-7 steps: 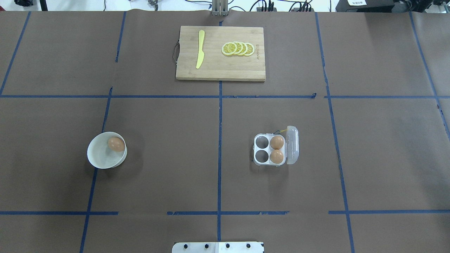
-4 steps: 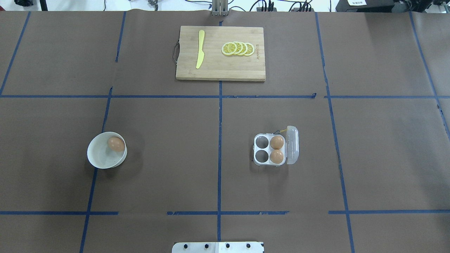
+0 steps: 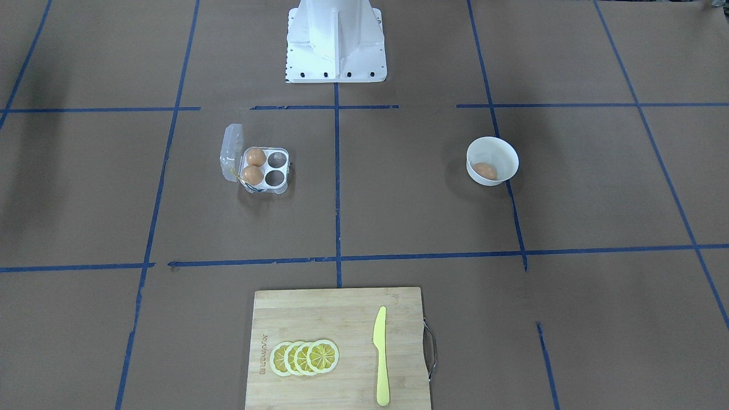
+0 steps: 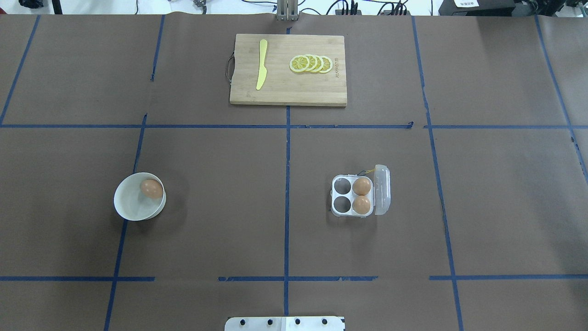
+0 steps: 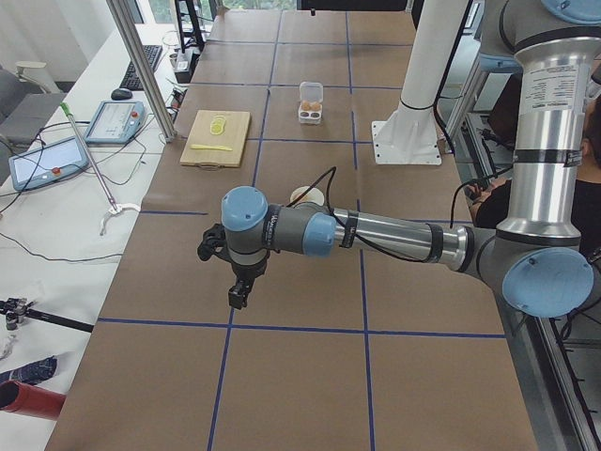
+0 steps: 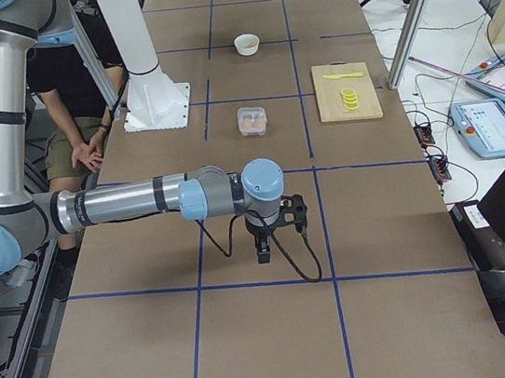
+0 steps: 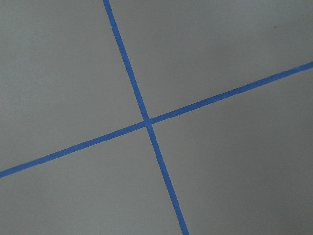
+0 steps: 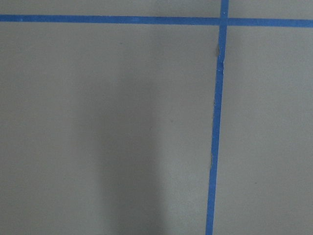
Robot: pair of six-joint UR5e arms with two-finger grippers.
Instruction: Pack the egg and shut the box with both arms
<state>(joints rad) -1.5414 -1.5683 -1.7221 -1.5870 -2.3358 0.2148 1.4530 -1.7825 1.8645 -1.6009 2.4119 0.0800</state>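
Observation:
One tan egg (image 4: 151, 188) lies in a round white bowl (image 4: 130, 209) on the table's left half; it also shows in the front view (image 3: 484, 170). The clear box (image 4: 342, 197) stands open right of centre, lid (image 4: 382, 196) folded out to the right. Two eggs (image 4: 362, 185) (image 4: 362, 204) fill its right cells; the left two cells are empty. Both arms are out of the overhead and front views. The left gripper (image 5: 239, 293) hangs over bare table far from the bowl; the right gripper (image 6: 263, 249) hangs far from the box. I cannot tell whether either is open or shut.
A wooden cutting board (image 4: 288, 94) at the far middle carries a yellow knife (image 4: 261, 69) and lemon slices (image 4: 311, 63). The white base block (image 3: 336, 45) stands at the robot's edge. A seated person (image 6: 84, 128) is behind the base. Both wrist views show only brown paper and blue tape.

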